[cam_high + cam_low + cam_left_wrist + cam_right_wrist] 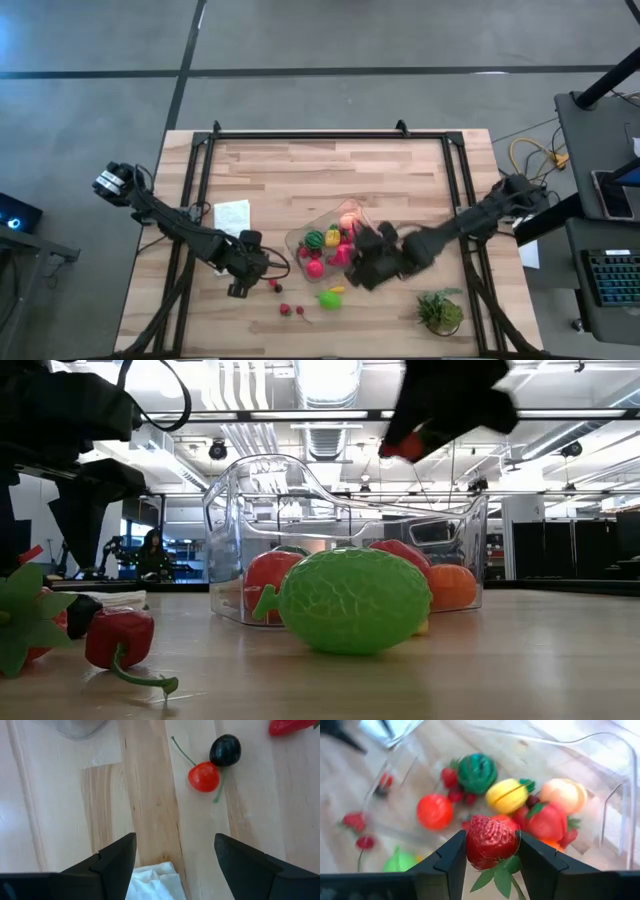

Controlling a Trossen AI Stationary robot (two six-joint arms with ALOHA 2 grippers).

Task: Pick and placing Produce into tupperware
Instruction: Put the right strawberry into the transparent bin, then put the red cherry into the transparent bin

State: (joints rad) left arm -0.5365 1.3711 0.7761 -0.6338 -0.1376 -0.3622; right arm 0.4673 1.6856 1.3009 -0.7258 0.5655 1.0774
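Strawberry (490, 841) pinched in right tool (491, 851) above tupperware (615, 785); left tool (174, 851) spread.

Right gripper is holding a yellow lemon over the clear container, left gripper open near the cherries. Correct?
Not quite. The right gripper holds a red strawberry with green leaves, not a yellow lemon; the right wrist view shows it between the fingers, above the clear container. The left gripper is open near the cherries, as you said.

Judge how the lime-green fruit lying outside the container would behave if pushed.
The lime-green fruit is rounded and egg-shaped, so it would probably roll or wobble. It looks like hollow plastic, likely light. Its netted skin may give a pincer some grip.
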